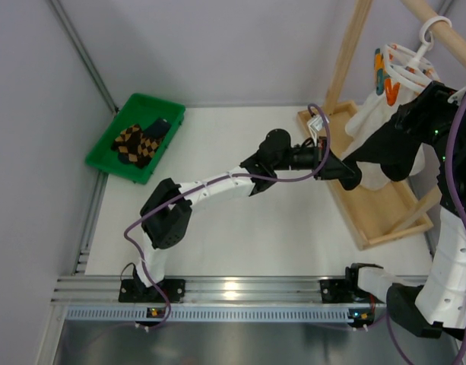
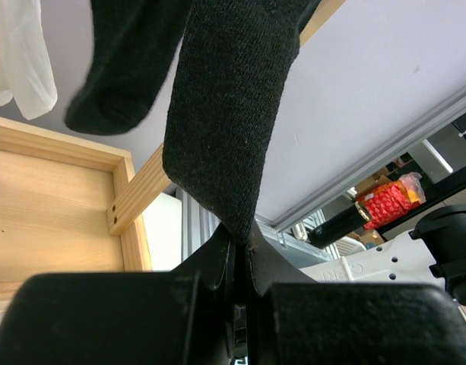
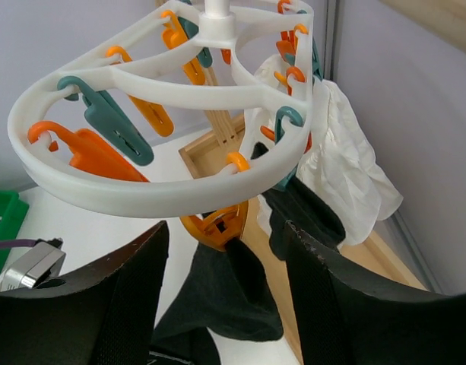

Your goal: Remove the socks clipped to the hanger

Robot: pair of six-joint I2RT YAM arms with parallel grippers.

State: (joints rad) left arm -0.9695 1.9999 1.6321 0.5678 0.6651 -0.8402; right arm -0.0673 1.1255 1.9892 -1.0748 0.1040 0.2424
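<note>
A plain dark sock (image 2: 225,114) is clamped by its lower tip between the left fingers (image 2: 246,262), which are pressed together on it; from them it stretches taut up and away toward the hanger (image 3: 164,190); a second sock (image 2: 126,68) dangles free just to the left of the first in the left wrist view, and a white cloth (image 2: 16,53) hangs further left; the hanger's white double ring sits just above the right fingers (image 3: 149,258), its hook (image 1: 429,30) over a beam of the wooden rack (image 1: 347,53); the right fingers are spread apart, one on each side of an orange clip (image 3: 217,226) on the near rim; that clip grips a clipped sock (image 3: 233,293), which drops between the two fingers; whether it is the one the left fingers hold, I cannot tell; other orange and teal clips (image 3: 115,125) hang bare round the ring; well away from the left fingers, at the far left of the tabletop (image 1: 278,228), a green bin (image 1: 103,160) holds loose socks (image 1: 137,141), argyle and plain.
</note>
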